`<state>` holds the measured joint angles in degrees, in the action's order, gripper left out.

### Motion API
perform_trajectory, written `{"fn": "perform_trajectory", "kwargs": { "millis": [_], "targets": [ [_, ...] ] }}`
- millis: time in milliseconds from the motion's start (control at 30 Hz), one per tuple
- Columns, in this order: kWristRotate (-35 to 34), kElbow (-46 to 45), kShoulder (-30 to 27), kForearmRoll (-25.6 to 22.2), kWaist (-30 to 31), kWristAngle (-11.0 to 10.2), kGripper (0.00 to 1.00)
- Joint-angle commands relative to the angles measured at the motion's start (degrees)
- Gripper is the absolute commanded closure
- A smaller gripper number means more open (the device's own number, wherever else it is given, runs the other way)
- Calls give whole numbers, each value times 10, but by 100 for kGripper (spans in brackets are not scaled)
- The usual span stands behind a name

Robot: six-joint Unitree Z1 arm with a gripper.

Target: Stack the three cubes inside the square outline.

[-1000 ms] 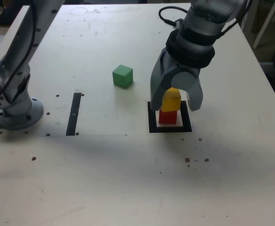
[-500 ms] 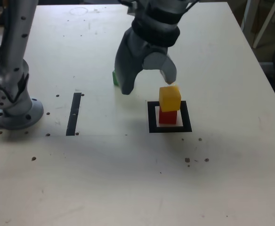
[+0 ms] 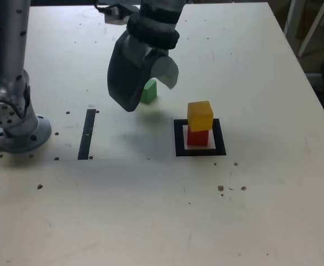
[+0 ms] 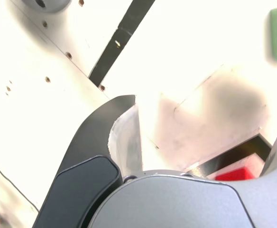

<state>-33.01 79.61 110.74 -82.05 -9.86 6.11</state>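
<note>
The gripper [image 3: 149, 93] hangs above the table [image 3: 262, 210] with its jaws spread wide and nothing between them. The green cube [image 3: 148, 92] sits on the table just behind it, partly hidden by the jaws in the exterior view. The yellow cube [image 3: 200, 116] rests on the red cube [image 3: 197, 137] inside the square outline [image 3: 179, 138], toward the exterior view's right of the gripper and apart from it. The black strip [image 3: 86, 133] lies toward the left, near the arm's base [image 3: 18, 133]. The table's near half is open.
</note>
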Motion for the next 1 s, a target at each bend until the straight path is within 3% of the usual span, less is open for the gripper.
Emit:
{"fn": "perform_trajectory", "kwargs": {
  "millis": [0, 433, 967],
  "targets": [
    [-2, -6, 2, 15, -17, 2, 1],
    [40, -28, 20, 62, -102, -10, 1],
    [78, -15, 59, 88, -152, -18, 2]
  ]
}}
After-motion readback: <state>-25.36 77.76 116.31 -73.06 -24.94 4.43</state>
